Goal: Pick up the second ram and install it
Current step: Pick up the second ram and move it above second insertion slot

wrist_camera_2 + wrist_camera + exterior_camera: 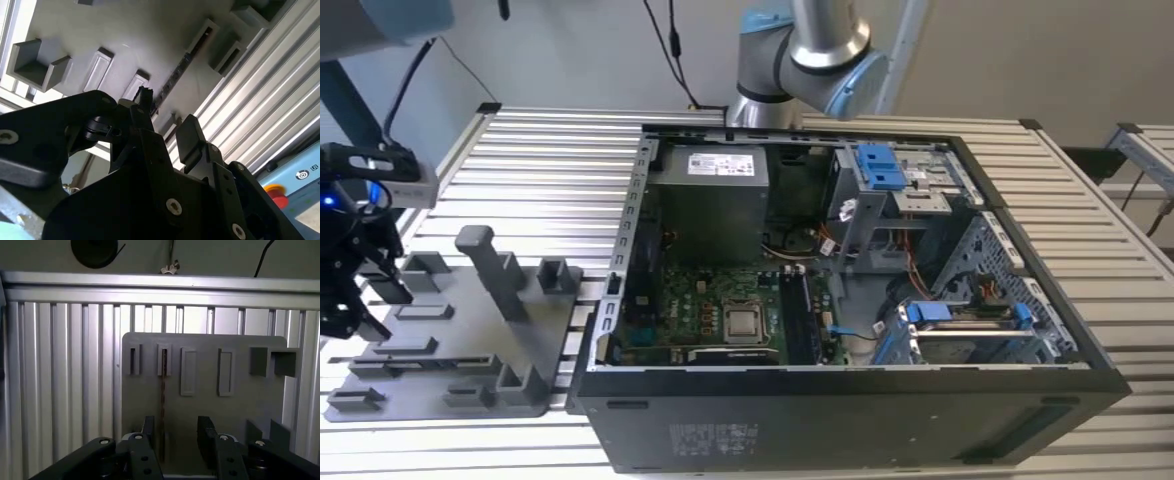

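The second ram stands on its thin edge in a slot of the grey fixture tray; in the second wrist view the ram is a dark strip in that same slot. My gripper hovers open above the tray. The ram's near end lies between the two black fingers, closer to one of them and not touched by either. In the exterior view the gripper hangs over the tray's left edge at the exterior view's left. The second wrist view shows the gripper with its jaws spread apart.
An open computer case lies on the slatted metal table, with its motherboard and black ram sockets exposed. A tall grey post and several low blocks rise from the tray. The arm's base stands behind the case.
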